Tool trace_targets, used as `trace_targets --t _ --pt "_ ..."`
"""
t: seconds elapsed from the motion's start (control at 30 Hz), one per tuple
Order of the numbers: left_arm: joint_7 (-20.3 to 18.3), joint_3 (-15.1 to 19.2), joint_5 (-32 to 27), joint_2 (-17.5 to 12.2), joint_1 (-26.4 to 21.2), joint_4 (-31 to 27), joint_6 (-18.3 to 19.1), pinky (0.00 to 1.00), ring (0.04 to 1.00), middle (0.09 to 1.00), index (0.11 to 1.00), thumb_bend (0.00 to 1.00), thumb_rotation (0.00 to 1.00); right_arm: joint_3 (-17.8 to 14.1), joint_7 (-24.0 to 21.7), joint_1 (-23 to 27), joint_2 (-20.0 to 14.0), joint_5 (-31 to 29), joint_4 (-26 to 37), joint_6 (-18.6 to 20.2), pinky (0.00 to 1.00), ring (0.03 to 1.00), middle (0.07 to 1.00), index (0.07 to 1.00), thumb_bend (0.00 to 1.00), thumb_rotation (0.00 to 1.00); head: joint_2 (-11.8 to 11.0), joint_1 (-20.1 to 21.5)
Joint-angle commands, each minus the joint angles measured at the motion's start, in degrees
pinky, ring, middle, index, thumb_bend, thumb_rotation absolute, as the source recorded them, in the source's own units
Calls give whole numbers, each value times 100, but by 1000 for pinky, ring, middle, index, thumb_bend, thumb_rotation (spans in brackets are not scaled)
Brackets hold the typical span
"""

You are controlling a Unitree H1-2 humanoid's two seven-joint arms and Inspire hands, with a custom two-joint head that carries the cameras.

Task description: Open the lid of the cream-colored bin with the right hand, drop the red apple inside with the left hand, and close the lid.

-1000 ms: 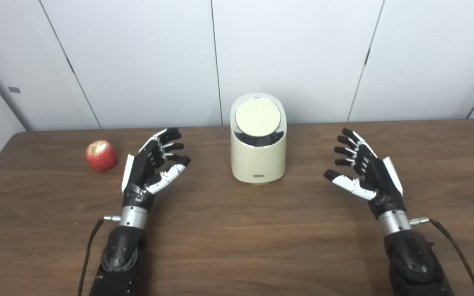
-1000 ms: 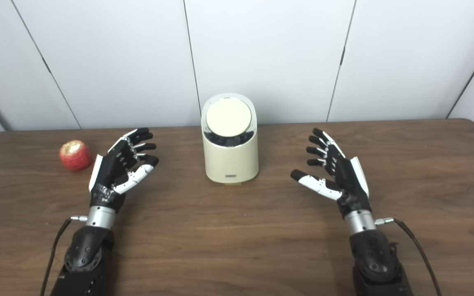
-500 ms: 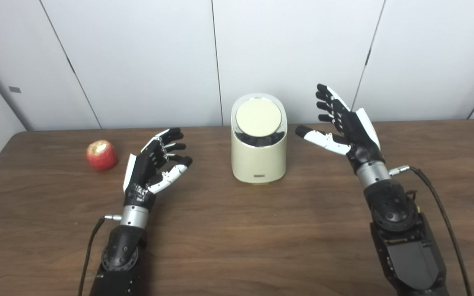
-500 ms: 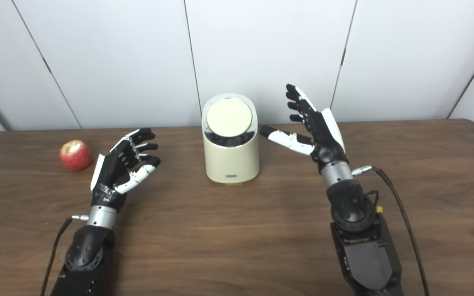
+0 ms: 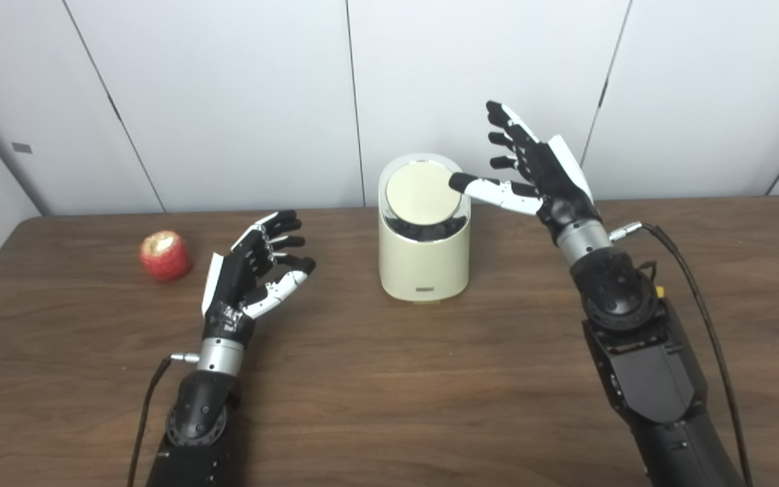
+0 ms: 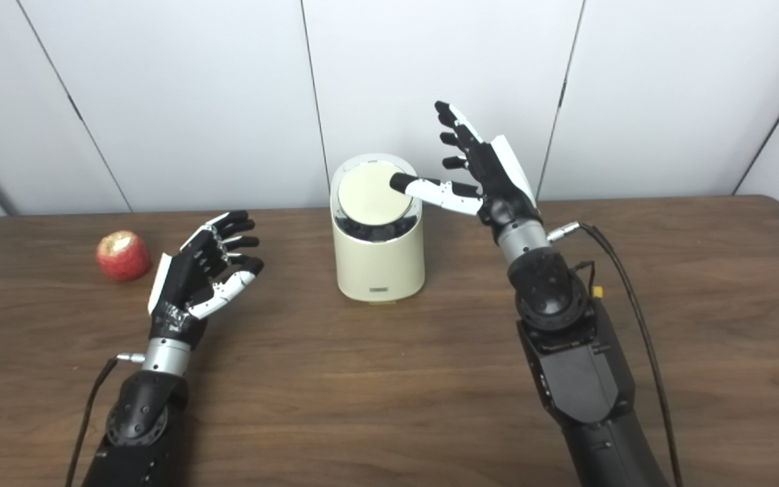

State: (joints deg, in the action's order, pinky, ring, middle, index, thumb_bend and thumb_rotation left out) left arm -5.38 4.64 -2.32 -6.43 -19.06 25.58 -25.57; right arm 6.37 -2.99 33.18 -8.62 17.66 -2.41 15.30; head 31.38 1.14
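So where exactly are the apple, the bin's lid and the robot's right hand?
apple (image 5: 166, 255), left eye view, middle of its red side
lid (image 5: 422, 194), left eye view, centre of the cream disc
right hand (image 5: 552, 176), left eye view, its palm

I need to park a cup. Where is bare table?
Bare table lies between the arms, in front of the bin, and right of the right hand. It is crowded between the apple and left hand.
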Motion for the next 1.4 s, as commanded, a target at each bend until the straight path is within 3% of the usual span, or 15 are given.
trace_targets --t 0.0,0.1,0.5,0.8,0.97,1.37 --pt "45 -36 10 105 534 540 -128 572 705 776 799 655 209 32 50 365 -16 98 67 -120 734 892 948 947 815 473 4 -2" --pt "45 -42 19 94 539 534 -131 578 712 778 802 642 202 125 118 494 -24 240 -153 -174 690 886 938 934 819 399 8 -1" --pt "55 -32 15 106 537 529 -131 579 707 774 795 643 189 345 284 820 79 648 -844 -241 717 889 946 946 866 343 27 -26" --pt "7 -43 -25 135 538 505 -131 576 713 775 792 644 187 393 366 911 150 817 -942 -112 699 877 953 957 862 343 45 -78" --pt "69 -58 56 134 536 493 -133 577 711 772 791 633 179 438 397 959 156 930 -975 -89 754 896 944 956 872 344 50 -85" --pt "136 -79 128 151 550 438 -132 575 705 772 791 634 183 819 406 1055 31 1766 -864 214 754 901 938 950 915 285 89 -100"
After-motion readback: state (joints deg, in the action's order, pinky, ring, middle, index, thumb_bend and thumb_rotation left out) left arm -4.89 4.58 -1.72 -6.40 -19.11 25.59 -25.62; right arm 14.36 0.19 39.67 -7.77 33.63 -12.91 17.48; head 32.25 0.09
